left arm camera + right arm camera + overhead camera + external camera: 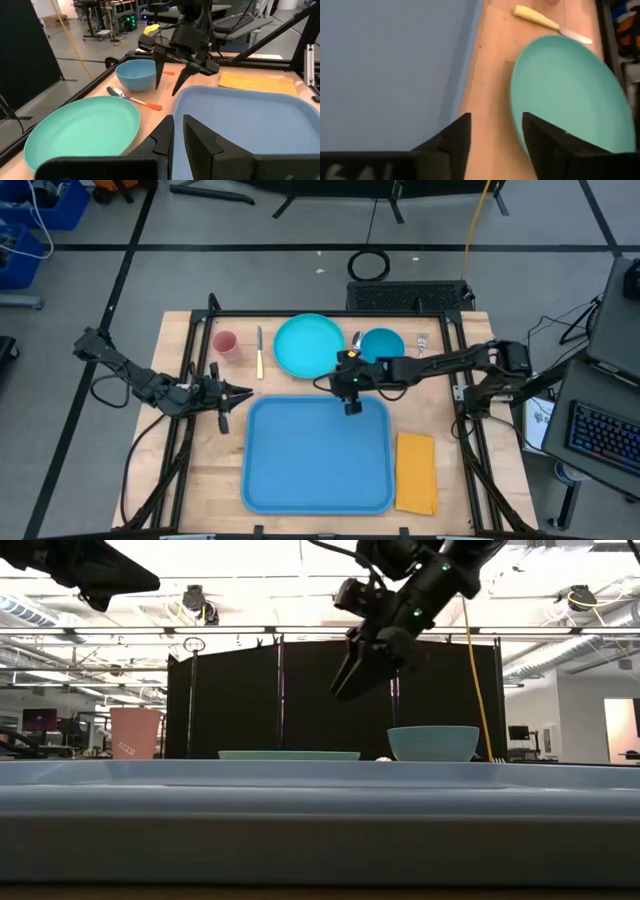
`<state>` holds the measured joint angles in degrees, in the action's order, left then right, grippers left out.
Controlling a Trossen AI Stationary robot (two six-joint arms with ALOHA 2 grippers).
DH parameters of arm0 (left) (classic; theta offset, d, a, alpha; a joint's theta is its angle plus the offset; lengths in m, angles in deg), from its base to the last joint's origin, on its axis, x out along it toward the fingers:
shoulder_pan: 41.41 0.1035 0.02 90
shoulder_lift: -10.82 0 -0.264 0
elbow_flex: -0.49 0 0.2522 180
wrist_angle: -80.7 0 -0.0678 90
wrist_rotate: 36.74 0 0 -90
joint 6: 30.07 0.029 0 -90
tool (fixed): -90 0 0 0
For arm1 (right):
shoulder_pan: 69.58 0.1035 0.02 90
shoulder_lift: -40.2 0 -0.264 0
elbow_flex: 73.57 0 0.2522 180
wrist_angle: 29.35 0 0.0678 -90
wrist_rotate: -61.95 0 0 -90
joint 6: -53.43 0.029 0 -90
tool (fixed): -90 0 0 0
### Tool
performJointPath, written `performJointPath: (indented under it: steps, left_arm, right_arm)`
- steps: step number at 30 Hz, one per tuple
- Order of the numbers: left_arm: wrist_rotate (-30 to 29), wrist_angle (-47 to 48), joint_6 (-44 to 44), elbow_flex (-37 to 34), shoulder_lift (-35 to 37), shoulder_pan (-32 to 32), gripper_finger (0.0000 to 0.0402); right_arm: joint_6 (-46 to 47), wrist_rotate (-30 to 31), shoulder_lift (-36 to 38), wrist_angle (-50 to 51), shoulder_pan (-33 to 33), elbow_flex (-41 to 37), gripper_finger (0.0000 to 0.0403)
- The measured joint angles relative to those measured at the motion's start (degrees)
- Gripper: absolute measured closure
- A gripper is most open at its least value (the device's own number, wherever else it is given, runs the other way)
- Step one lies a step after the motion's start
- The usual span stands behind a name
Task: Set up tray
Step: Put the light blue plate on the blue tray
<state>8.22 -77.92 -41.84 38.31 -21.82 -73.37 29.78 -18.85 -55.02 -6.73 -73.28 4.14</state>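
The tray [318, 455] — large, flat, light blue, rimmed — lies empty at the table's front centre. Behind it sit a plate [308, 345], bowl [381, 346] and cup [224, 344]; a napkin [416, 471] lies just right. The right gripper [352, 406] hangs over the tray's far rim, fingers spread, holding nothing — the left gripper [222, 393], fingers nearly together, waits left of the tray.

I see a light-blue tray [318, 455], a turquoise plate [307, 346], a blue bowl [383, 345], a yellow-orange napkin [416, 472] and a pink cup [225, 344].

Overhead, table-level, two wrist views
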Motion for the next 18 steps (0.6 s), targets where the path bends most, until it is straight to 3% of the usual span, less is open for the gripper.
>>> performJointPath:
  steps: [5, 18]
  left_arm:
    - [0.0, -0.1, 0.0, 0.0, 0.0, 0.0, 0.0355]
    - [0.0, -0.2, 0.3, 0.0, 0.0, 0.0, 0.0355]
  right_arm:
    - [-1.1, 1.3, -3.9, 0.9, -2.4, 1.5, 0.0197]
    - [-4.3, 1.1, -8.7, 3.4, -5.4, 4.1, 0.0206]
